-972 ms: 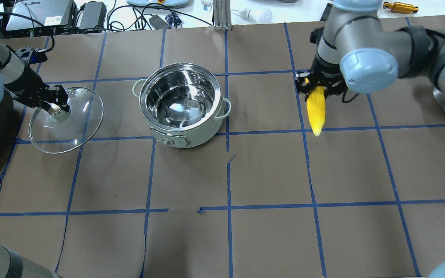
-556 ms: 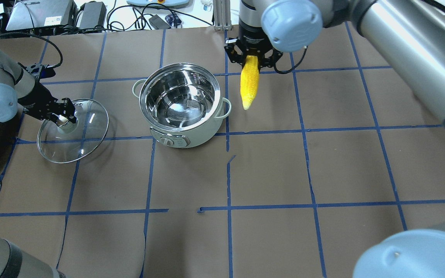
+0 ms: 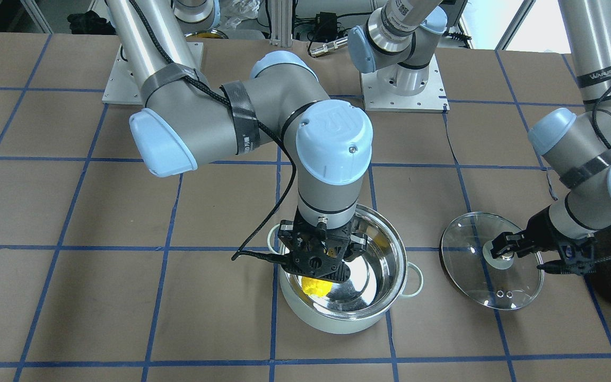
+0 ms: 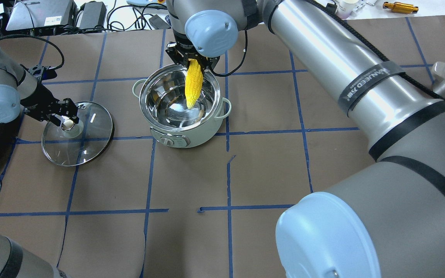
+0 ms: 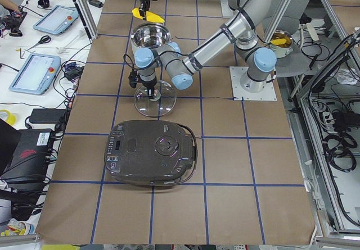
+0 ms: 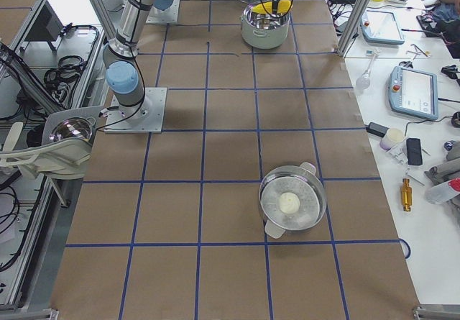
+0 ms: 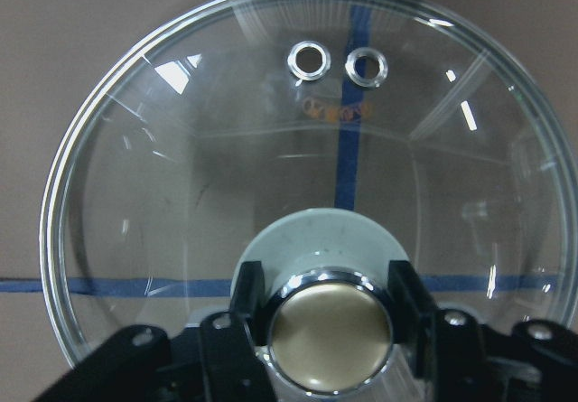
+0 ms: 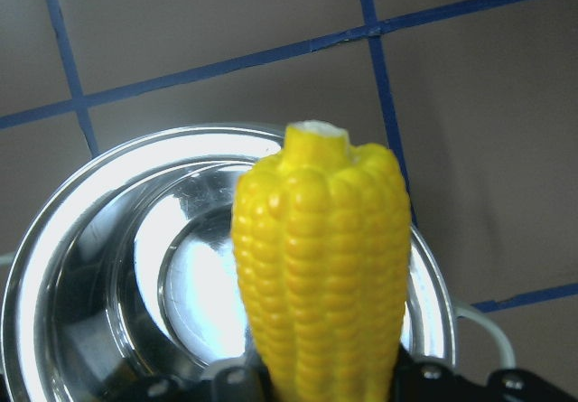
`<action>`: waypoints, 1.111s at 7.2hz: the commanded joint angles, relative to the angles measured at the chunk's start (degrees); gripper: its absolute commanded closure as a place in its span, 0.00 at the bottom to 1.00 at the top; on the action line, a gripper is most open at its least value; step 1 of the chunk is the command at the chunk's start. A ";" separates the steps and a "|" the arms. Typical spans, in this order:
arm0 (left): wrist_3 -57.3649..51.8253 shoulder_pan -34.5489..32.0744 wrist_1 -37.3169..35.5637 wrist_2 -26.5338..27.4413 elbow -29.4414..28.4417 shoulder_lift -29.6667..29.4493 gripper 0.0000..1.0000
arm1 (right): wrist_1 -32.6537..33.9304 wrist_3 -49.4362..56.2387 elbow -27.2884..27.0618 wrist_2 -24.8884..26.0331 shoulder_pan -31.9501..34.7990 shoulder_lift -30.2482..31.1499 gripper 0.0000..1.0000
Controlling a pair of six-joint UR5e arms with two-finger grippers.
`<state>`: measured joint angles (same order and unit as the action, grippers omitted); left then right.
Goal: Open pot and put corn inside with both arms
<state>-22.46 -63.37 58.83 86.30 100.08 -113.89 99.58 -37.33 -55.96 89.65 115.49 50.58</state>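
The pale mint pot (image 4: 203,136) stands open at the table's middle, steel inside bare; it also shows in the front view (image 3: 337,321). My right gripper (image 4: 193,61) is shut on the middle of the yellow corn (image 4: 192,87), which is held about level over the pot's far half. The right wrist view shows the corn (image 8: 321,275) above the pot's bowl. My left gripper (image 4: 67,120) is opening around the brass knob (image 7: 330,334) of the glass lid (image 4: 87,143), left of the pot, low over the table. I cannot tell if the lid touches it.
A black glossy appliance (image 5: 149,151) lies at the table's left end, just beyond the lid. A second steel pot (image 6: 291,205) with something white in it stands near the right end. Cables and devices (image 4: 91,15) line the far edge.
My right arm has carried the corn leftward from the table's right part to above the pot. My left gripper has moved the lid slightly nearer and lower.
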 commanded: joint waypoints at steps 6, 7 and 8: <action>4.62 -3.95 13.10 0.53 -4.36 10.33 0.00 | 4.74 9.73 -1.77 0.26 2.10 -4.18 0.00; 5.75 -4.13 17.42 0.45 -5.59 12.88 0.00 | 4.57 10.17 -1.87 0.70 2.10 -3.22 0.00; 6.46 -4.31 23.12 0.36 -7.25 15.95 0.00 | 4.39 10.17 -1.96 0.70 2.10 -2.60 0.00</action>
<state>-17.02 -67.43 75.37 86.74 94.73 -101.58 104.16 -27.42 -57.65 90.18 117.55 47.12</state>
